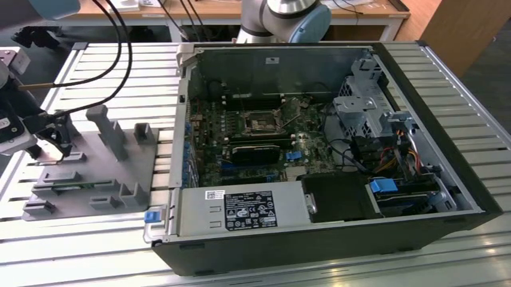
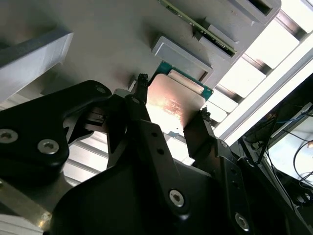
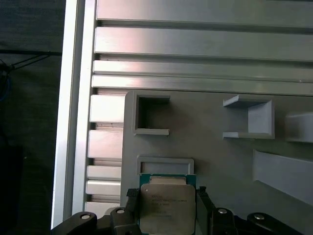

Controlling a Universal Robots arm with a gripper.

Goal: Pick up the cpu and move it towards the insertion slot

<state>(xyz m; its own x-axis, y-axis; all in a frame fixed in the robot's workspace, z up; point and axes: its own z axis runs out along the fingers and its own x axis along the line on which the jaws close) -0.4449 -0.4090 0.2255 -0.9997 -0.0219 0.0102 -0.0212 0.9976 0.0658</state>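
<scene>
- Gripper (image 3: pixel 167 195): black fingers (image 3: pixel 132 197) sit one on each side of the cpu (image 3: pixel 167 205), tips against two opposite edges. Jaws look closed onto the chip, w/ no gap visible on either side.
- In the second wrist view the cpu (image 2: pixel 176 100) lies flat between the two tips, silvery top facing the cam, green rim showing at the far edge.
- Can't tell if the chip is lifted or resting on the fixture (image 3: pixel 210 161). Its far edge is just beside a small grey rectangular frame (image 3: pixel 165 164) on the fixture.
- Fixture is a grey plastic plate w/ upright posts and open pockets, on the slatted alu table (image 3: pixel 195 41).
- In the exterior view the gripper (image 1: pixel 46 143) is low over the fixture's corner, at the view's left.
- Open pc case (image 1: pixel 471 197) lies on the table at the exterior view's right of the fixture, just beside it.
- Insertion slot (image 1: pixel 259 122): dark square socket w/ metal frame on the green board inside the case, well apart from the gripper and cpu.
- Arm base (image 1: pixel 288 18) is beyond the case.
</scene>
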